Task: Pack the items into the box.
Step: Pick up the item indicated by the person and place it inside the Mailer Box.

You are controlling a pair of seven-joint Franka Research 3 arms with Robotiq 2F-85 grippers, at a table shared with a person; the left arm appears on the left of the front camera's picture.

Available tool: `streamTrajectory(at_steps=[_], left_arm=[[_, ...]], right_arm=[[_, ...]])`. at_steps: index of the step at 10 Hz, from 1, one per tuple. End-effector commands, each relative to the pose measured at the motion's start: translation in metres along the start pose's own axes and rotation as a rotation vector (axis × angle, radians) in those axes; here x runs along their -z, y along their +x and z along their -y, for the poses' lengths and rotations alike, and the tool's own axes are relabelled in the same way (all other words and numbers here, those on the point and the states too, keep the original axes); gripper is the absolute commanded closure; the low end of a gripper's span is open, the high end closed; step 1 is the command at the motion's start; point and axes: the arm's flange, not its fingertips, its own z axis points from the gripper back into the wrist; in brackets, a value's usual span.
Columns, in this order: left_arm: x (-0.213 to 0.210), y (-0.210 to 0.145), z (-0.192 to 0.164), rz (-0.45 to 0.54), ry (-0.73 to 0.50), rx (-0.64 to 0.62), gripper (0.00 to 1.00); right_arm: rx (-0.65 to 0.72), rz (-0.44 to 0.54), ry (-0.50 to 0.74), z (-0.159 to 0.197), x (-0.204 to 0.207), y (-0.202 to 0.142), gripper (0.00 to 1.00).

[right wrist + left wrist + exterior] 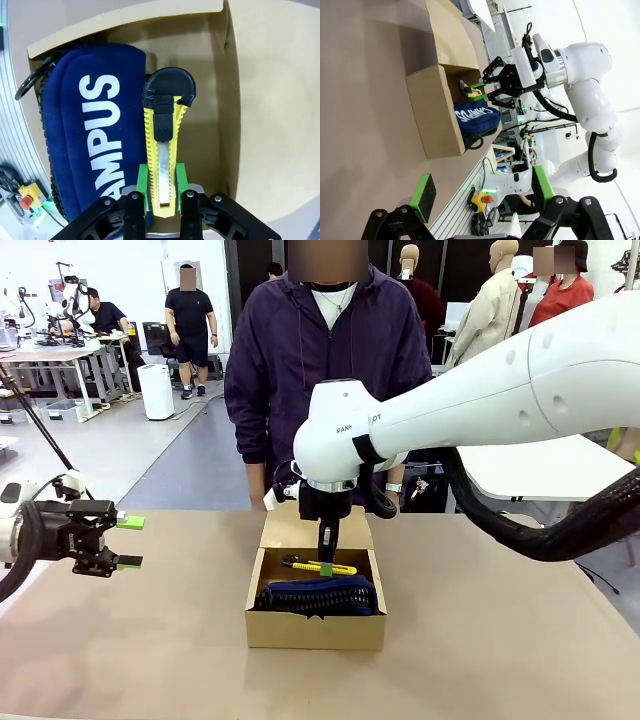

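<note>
R claw [162, 187] pinched knife [162, 130] by one end, inside box [315, 630], btwn pouch [95, 130] and box wall. Pouch lay in box. L claw [128, 542] spread, empty, above desk [500, 640], well left of box. Person [320, 350] stood behind box.

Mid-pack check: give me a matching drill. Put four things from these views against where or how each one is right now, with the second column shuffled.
Things
1. navy pouch
2. utility knife
3. left gripper
4. box

States
A. open and empty, at the left side of the table
B. stands mid-table with its lid flap open
C. lies inside the box
D. clamped in the right gripper, beside the pouch

Pairs: 1-C, 2-D, 3-A, 4-B
</note>
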Motion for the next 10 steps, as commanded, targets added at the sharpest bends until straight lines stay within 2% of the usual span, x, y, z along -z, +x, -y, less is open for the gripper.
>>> streamTrajectory(at_steps=[1, 2, 3, 7, 9, 10], left_arm=[[-0.004, -0.001, 0.003, -0.008, -0.007, -0.005, 0.00], [-0.004, -0.001, 0.003, -0.008, -0.007, -0.005, 0.00], [-0.004, -0.001, 0.003, -0.008, -0.007, -0.005, 0.00], [-0.004, -0.001, 0.003, -0.008, -0.007, -0.005, 0.00], [-0.004, -0.001, 0.003, -0.008, -0.007, -0.005, 0.00], [-0.004, -0.001, 0.003, -0.008, -0.007, -0.005, 0.00]], right_arm=[[0.011, -0.044, -0.005, 0.004, -0.007, 0.006, 0.77], [0.004, -0.049, 0.001, 0.004, -0.007, 0.006, 0.28], [0.000, -0.035, 0.009, 0.004, -0.007, 0.005, 0.00], [0.066, 0.005, 0.004, 0.009, -0.019, -0.007, 0.00], [0.102, 0.085, 0.031, 0.014, -0.051, -0.042, 0.00], [0.172, 0.159, 0.031, 0.015, -0.075, -0.075, 0.00]])
